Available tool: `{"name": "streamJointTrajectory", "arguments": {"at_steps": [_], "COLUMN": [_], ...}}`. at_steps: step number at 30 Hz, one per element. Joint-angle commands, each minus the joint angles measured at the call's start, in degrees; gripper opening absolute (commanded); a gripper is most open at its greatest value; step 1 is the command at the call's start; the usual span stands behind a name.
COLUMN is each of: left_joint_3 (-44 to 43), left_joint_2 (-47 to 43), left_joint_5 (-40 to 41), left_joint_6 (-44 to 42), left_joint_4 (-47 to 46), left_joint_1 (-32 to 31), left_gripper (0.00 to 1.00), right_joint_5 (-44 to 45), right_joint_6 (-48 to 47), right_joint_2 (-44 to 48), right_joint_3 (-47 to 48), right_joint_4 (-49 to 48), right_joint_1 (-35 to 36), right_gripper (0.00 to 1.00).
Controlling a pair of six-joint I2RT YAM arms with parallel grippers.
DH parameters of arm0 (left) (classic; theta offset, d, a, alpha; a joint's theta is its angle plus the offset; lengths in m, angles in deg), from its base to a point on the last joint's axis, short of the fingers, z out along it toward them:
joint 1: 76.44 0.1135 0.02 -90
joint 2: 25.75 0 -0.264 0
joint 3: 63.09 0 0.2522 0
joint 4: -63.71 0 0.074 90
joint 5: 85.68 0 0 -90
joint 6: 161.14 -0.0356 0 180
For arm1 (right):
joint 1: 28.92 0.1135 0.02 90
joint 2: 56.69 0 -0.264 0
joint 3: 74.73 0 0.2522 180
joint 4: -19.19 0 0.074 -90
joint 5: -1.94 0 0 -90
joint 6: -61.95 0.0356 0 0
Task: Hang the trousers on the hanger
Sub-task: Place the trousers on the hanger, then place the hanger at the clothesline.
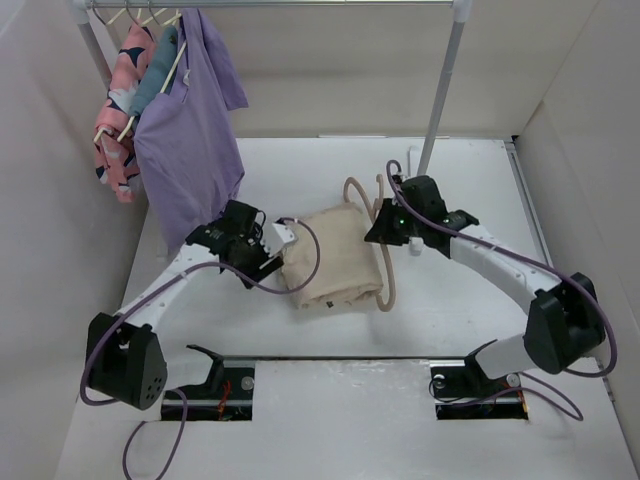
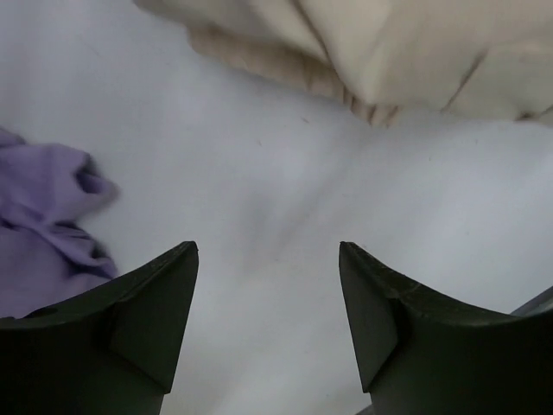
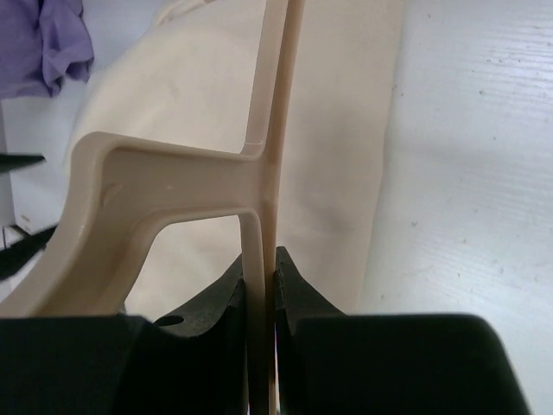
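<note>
Folded cream trousers (image 1: 330, 262), wrinkled; right fingers (image 3: 302, 290) pinch beige hanger (image 3: 155, 177); left fingers (image 2: 155, 303) wide.

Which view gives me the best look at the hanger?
Right wrist: the hanger fills the frame, pinched between the right fingers. Top external shows only its loops beside the trousers; left wrist shows none of it.

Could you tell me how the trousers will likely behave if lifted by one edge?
Probably floppy: the trousers lie folded in soft, creased layers, so they would likely sag and unfold. Pushed, they would probably bunch rather than slide whole.
</note>
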Motion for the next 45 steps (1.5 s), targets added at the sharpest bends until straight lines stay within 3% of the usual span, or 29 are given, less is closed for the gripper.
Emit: {"name": "streamJointTrajectory", "arguments": {"at_steps": [1, 6, 14, 20, 24, 27, 31, 32, 34, 38, 45], "left_joint_3": [-8.7, -15.2, -28.2, -41.3, -51.9, -58.0, -53.2, -49.5, -46.0, -41.6, -40.6], "left_joint_2": [-2.3, -5.1, -2.0, 2.3, 8.9, 12.9, 13.0, 12.3, 11.4, 10.3, 12.7], "left_joint_5": [-6.2, -17.6, -30.9, -27.6, -20.9, -22.5, -20.5, -20.5, -21.7, -23.9, -21.4], "left_joint_6": [-2.1, -5.7, 5.5, 14.3, 8.6, 2.6, -7.1, -13.4, -20.6, -24.9, -29.4], "left_joint_4": [3.0, 5.8, 1.2, -11.9, -14.0, -15.9, -24.6, -28.9, -32.0, -40.6, -47.7], "left_joint_1": [1.0, 1.0, -1.0, -7.7, -11.8, -14.0, -15.2, -15.2, -15.2, -16.7, -19.2], "left_gripper": [0.63, 0.64, 0.62, 0.63, 0.63, 0.62, 0.61, 0.61, 0.66, 0.78, 0.80], "right_joint_5": [0.2, 2.9, 4.3, 7.5, 9.9, 8.3, 3.3, 3.3, 3.3, 0.3, -1.3], "right_joint_6": [-3.9, -7.0, -9.5, -10.1, -11.3, -12.5, -13.3, -13.3, -13.3, -13.3, -12.0], "right_joint_2": [5.2, 9.7, 10.0, 8.9, 7.7, 7.7, 10.8, 11.7, 12.2, 12.7, 13.2], "right_joint_3": [7.1, 16.7, 32.1, 40.9, 45.5, 45.5, 44.2, 44.2, 43.7, 42.2, 39.0], "right_joint_4": [7.7, 17.2, 25.3, 29.5, 31.9, 31.9, 29.6, 29.6, 29.6, 28.8, 26.0], "right_joint_1": [1.1, 1.1, 2.2, 3.3, 3.3, 3.8, 3.8, 3.8, 3.8, 3.8, 5.7], "right_gripper": [0.00, 0.00, 0.00, 0.00, 0.00, 0.00, 0.00, 0.00, 0.00, 0.00, 0.00]}}
